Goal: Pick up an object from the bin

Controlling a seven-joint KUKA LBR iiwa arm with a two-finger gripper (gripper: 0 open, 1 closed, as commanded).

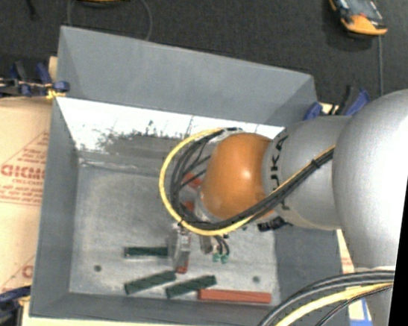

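Observation:
My gripper (179, 251) hangs low over the middle of the bin floor, under the arm's orange cover. A dark green flat stick (145, 252) lies just to its left, its right end at the gripper's tip. Two more dark green sticks (149, 282) (190, 286) lie slanted side by side just in front of the gripper. To their right, a reddish-brown flat bar (235, 297) lies along the front wall. Whether the gripper touches the first stick cannot be told.
The arm with its cables covers the bin's right and back parts. Two tiny dark bits (97, 268) (255, 280) lie on the floor. The far left of the floor is bare grey metal.

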